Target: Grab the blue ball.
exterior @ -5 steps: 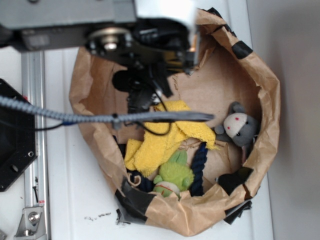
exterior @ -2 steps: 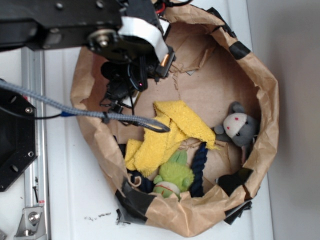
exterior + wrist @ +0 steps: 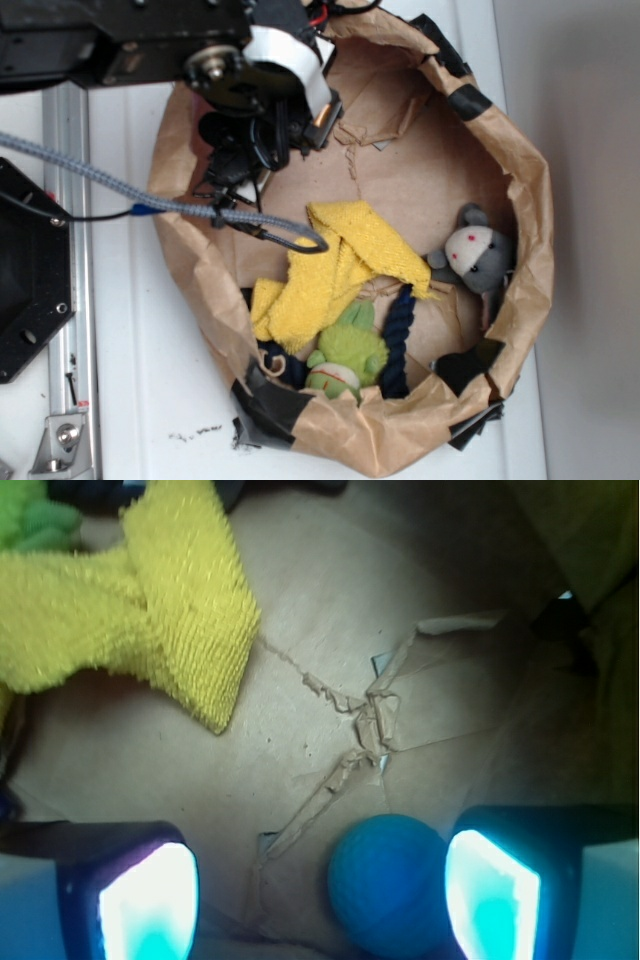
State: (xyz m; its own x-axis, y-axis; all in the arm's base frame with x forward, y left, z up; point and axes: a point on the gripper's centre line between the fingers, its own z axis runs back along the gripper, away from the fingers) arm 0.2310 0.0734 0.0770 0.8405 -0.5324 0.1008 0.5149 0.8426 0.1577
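Observation:
The blue ball (image 3: 390, 880) lies on the torn brown paper floor of the bag, low in the wrist view. It shows between my two lit fingertips, close to the right pad (image 3: 495, 895) and well apart from the left pad (image 3: 145, 900). My gripper (image 3: 320, 905) is open above it. In the exterior view the gripper (image 3: 232, 165) hangs inside the bag's upper left part, and the arm hides the ball there.
The crumpled paper bag (image 3: 530, 200) walls in everything. A yellow cloth (image 3: 330, 270) lies mid-bag, with a grey plush mouse (image 3: 478, 255), a green plush (image 3: 348, 352) and a navy rope toy (image 3: 398, 335) nearby. A grey cable (image 3: 150, 205) crosses the bag's left rim.
The arm has come down lower into the bag. The cable end has slid left with it. The toys have not moved.

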